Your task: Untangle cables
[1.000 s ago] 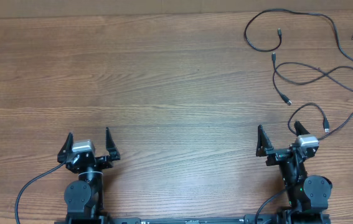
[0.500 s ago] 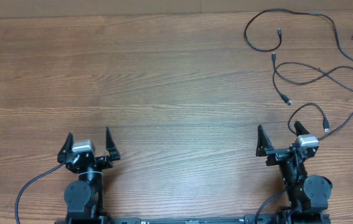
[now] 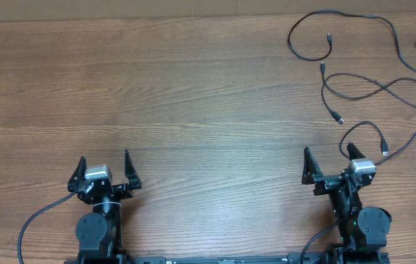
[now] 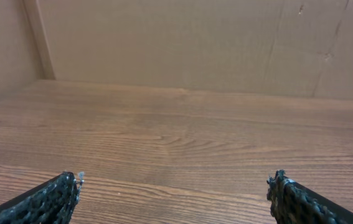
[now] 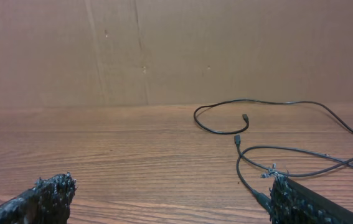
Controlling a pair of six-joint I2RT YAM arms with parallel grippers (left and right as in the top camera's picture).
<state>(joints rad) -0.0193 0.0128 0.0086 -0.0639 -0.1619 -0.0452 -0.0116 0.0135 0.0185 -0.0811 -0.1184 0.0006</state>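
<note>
cables point(image 3: 382, 86) loose on table point(image 3: 193, 95), far right

Cables point(image 3: 384, 86): are lying on the table's point(image 3: 193, 95) far right part.
Right gripper point(image 3: 328, 148): is sitting at the near edge, just before and left of them.
Left gripper point(image 3: 105, 155): is sitting well apart, leftward.

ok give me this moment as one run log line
left claw: open, empty | right claw: open, empty | cables: loose strands on table, far right, none held
</note>
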